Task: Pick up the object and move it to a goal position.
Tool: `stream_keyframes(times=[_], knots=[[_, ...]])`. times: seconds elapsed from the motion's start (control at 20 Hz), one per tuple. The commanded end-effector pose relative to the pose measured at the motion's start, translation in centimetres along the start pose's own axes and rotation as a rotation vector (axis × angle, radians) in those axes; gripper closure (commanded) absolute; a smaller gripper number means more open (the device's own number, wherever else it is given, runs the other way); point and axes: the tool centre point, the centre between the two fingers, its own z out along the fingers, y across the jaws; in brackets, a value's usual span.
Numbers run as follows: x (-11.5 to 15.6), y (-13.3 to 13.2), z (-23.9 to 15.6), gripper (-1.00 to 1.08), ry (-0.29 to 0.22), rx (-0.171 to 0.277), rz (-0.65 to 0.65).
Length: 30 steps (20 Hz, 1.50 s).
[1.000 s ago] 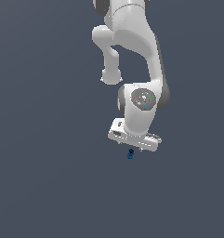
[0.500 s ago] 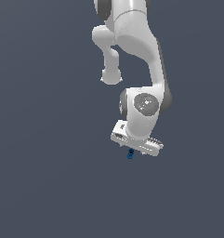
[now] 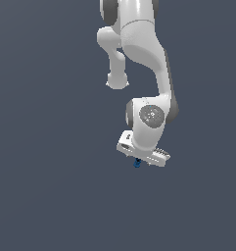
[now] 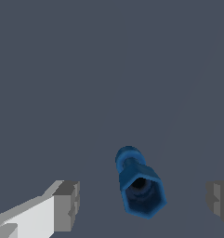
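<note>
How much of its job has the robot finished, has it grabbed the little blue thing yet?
Not yet. The gripper has arrived over the blue object, which sits between its two open fingers with gaps on both sides. The exterior view also shows the object just under the hand. Left: close on it, lift, and carry it to the goal.

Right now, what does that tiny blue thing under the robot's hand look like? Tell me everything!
The blue object is small, dark and smooth like plastic. It has a wide six-sided end with a dark hole in it, and a narrower rounded stem behind. In the wrist view it sits in the gap between the two grey fingertips, and neither one touches it. In the exterior view it peeks out just below the white gripper, far smaller than the gripper. The plain grey background shows nothing else touching it.
</note>
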Motion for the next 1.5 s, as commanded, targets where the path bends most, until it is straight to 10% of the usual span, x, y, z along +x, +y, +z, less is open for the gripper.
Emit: stream_keyframes(times=[0.0,0.4,0.45,1.45], knots=[[-0.1,0.0,1.5,-0.92,-0.001,-0.001,0.001],[0.0,0.0,2.8,-0.92,-0.001,-0.001,0.002],[0.0,0.0,2.8,1.08,-0.001,-0.001,0.002],[-1.2,0.4,2.3,1.08,-0.001,-0.001,0.002]])
